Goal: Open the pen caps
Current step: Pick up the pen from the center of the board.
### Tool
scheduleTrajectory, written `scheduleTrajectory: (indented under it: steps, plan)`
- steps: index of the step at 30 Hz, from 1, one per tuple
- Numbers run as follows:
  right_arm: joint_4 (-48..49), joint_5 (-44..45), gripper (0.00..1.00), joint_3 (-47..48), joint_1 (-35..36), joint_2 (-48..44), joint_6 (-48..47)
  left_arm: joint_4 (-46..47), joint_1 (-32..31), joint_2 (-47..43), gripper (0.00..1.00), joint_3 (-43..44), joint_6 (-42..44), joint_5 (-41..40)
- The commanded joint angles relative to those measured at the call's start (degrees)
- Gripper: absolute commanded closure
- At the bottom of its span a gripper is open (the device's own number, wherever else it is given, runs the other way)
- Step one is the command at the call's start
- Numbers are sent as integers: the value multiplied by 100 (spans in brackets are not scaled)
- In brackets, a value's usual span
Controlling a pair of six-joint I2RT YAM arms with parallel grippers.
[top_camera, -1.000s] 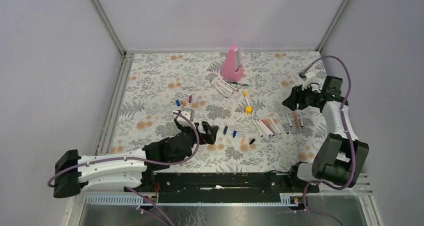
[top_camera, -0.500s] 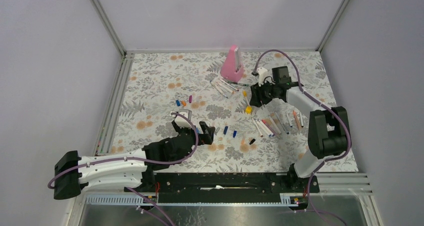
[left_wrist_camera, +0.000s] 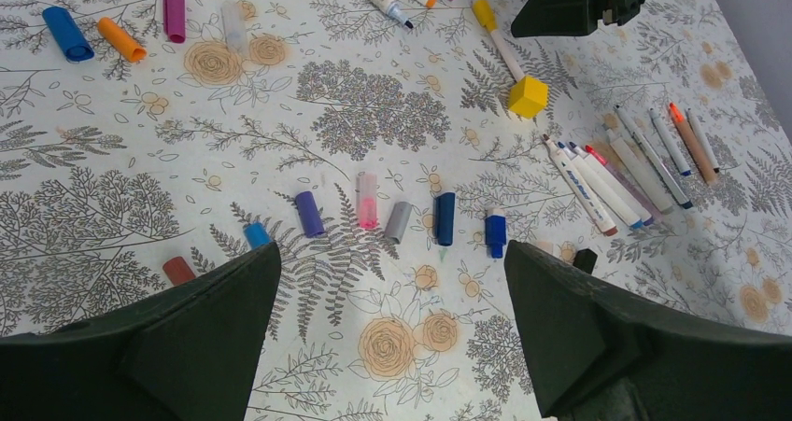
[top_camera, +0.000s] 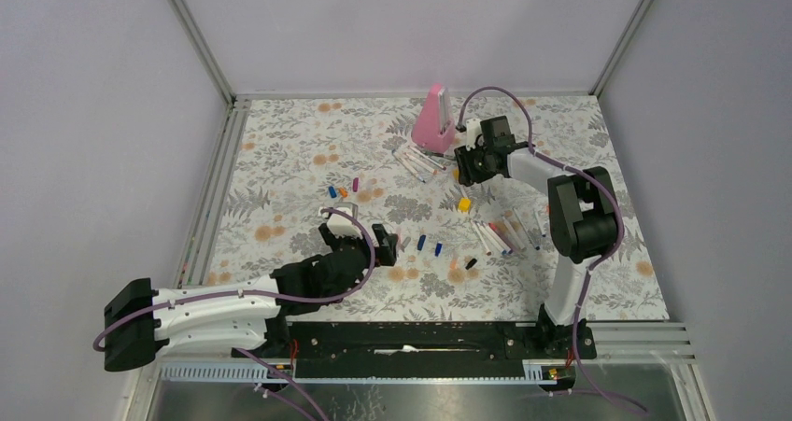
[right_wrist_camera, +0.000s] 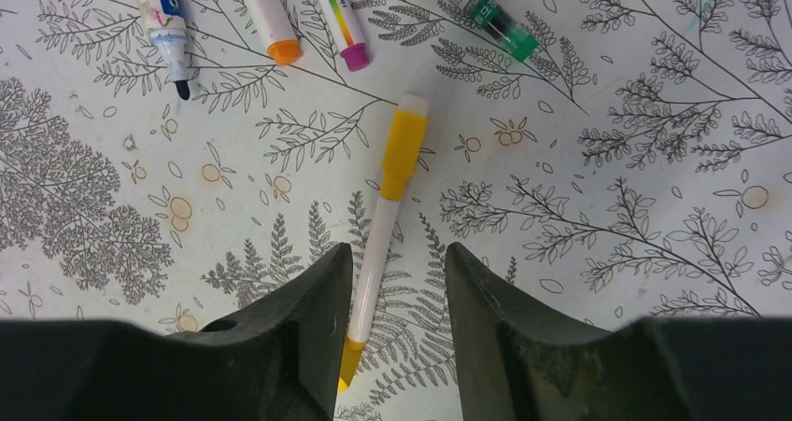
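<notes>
A yellow-capped white pen (right_wrist_camera: 378, 253) lies on the floral mat, its yellow cap (right_wrist_camera: 403, 155) pointing away from me. My right gripper (right_wrist_camera: 397, 253) is open and straddles the barrel, which lies close to the left finger (right_wrist_camera: 313, 318). In the top view this gripper (top_camera: 464, 171) sits just right of the pink wedge (top_camera: 434, 119). My left gripper (left_wrist_camera: 390, 262) hangs wide open and empty above a row of loose pen caps: purple (left_wrist_camera: 309, 213), pink (left_wrist_camera: 368, 201), grey (left_wrist_camera: 398, 221) and dark blue (left_wrist_camera: 445, 218). More caps, blue (left_wrist_camera: 68, 33) and orange (left_wrist_camera: 121, 39), lie further left.
A yellow cube (left_wrist_camera: 528, 95) lies between the two arms. Several uncapped pens (left_wrist_camera: 607, 183) lie in a row to the right. Other pens (right_wrist_camera: 271, 20) and a green-tipped one (right_wrist_camera: 486, 10) lie just beyond the yellow pen. Grey walls enclose the mat.
My right arm has swung from the mat's right side back and left to the yellow pen near the pink wedge, and its jaws have narrowed. The left arm has barely shifted.
</notes>
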Motion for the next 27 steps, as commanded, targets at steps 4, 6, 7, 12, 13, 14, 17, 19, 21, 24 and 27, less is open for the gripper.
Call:
scheduleTrajectory:
  steps: [4,6,7,12,13,14,17,19,21,24,27]
  plan:
    - [-113,162,57,438,85,339,260,174,108,-17,1,118,-55,-210]
    - [-148,117,60,420,86,405,249,187,122,-25,1,116,-46,-184]
    - [-181,94,60,427,88,426,245,200,130,-26,1,110,-50,-174]
    - [-304,139,63,479,86,525,207,231,166,-13,1,91,-97,-105]
    - [-311,146,63,467,86,527,192,232,174,-5,1,90,-106,-90]
    - [-329,154,63,454,86,537,175,231,175,0,1,98,-115,-79]
    - [-417,312,64,473,87,574,108,247,182,9,1,99,-126,-51]
    - [-470,497,65,460,86,566,-7,245,189,9,1,107,-133,-29]
    - [-510,595,65,420,86,528,-240,236,189,3,1,116,-138,-15]
    - [-652,747,65,378,86,453,-584,214,193,-19,1,101,-188,-10]
    - [-750,853,66,315,79,400,-831,230,193,-56,1,69,-228,15]
